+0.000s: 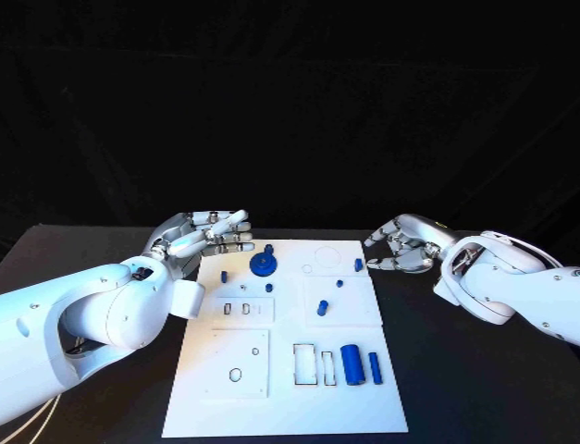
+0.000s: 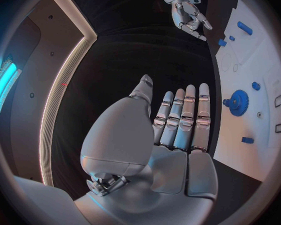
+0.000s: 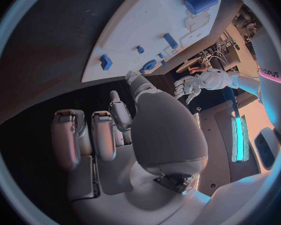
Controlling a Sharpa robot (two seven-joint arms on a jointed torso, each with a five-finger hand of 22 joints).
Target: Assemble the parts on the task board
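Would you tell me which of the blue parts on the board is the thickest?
The big blue cylinder lying near the task board's near right corner, beside a slim blue rod; it is far thicker than the small pegs farther up.

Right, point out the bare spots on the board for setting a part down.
Bare: the task board's near strip, below the large blue cylinder, and its left edge. Crowded: the far end round the blue gear, between the left hand and right hand.
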